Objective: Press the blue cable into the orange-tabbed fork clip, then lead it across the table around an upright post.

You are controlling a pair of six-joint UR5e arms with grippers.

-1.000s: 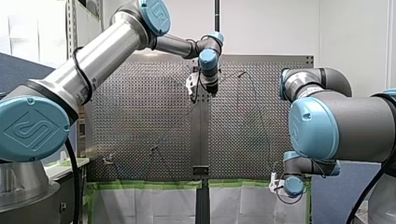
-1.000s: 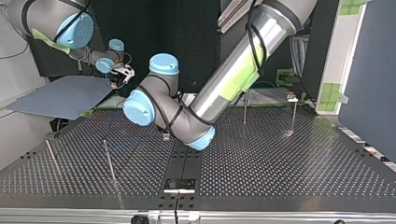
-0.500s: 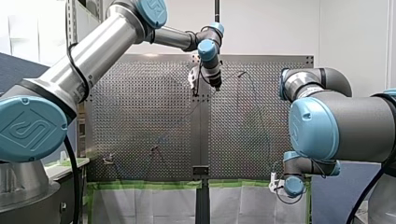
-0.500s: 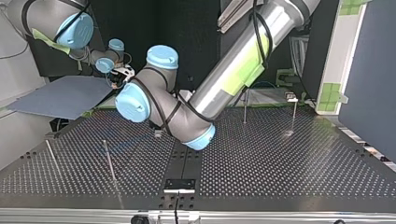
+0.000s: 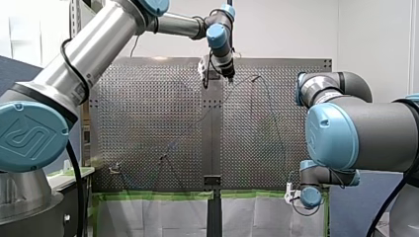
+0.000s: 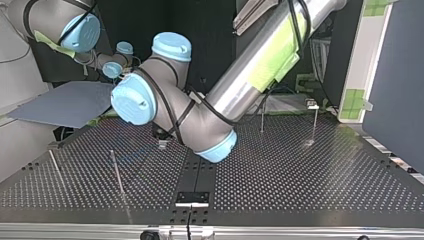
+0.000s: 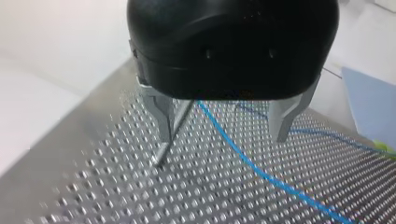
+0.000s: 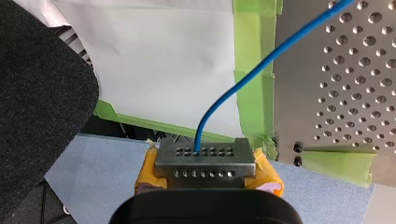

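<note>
Care matters here — my left hand (image 7: 223,136) hangs over the bench (image 7: 116,186) with its metal fingers (image 7: 287,116) spread wide and nothing gripped. The blue cable (image 7: 243,156) runs below, between them, and an upright post (image 7: 161,156) stands just beside one finger. I'd lower squarely and close on the cable clear of that post — while my right hand (image 8: 205,163), clamped on the cable's end, gives slack.

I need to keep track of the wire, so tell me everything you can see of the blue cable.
The blue cable is thin, smooth and flexible-looking. One end is clamped in my right claw, off the table's edge, and it curves away onto the perforated table. Further along it runs between the open fingers of my left claw, apparently touching neither.
</note>
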